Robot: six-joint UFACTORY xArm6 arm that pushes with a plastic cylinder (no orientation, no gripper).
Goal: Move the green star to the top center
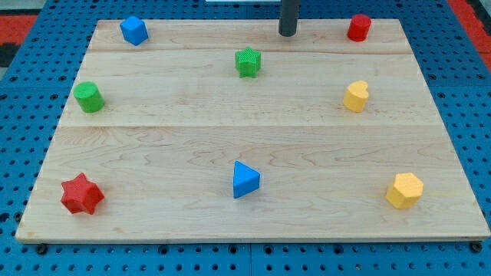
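my tip (288, 34) rests at the far edge of the wooden desk (253, 138), a little right of centre. the rod is cut off by the view's top, so the arm above it cannot be seen. there is no hand on this rod, so nothing opens or closes and nothing is held; the tip touches no block.

the green star (248, 62) lies just near and left of my tip, apart from it, in the far middle of the desk. further right at the far edge stands a red cylinder (358, 27), and near of that a yellow heart-like block (356, 96), its shape hard to make out. a blue cube (133, 31) sits at the far left, a green cylinder (89, 97) at the left edge. nearest the view's bottom are a red star (82, 194) left, a blue triangle (245, 179) centre, and a yellow hexagon (404, 190) right.

no containers show.
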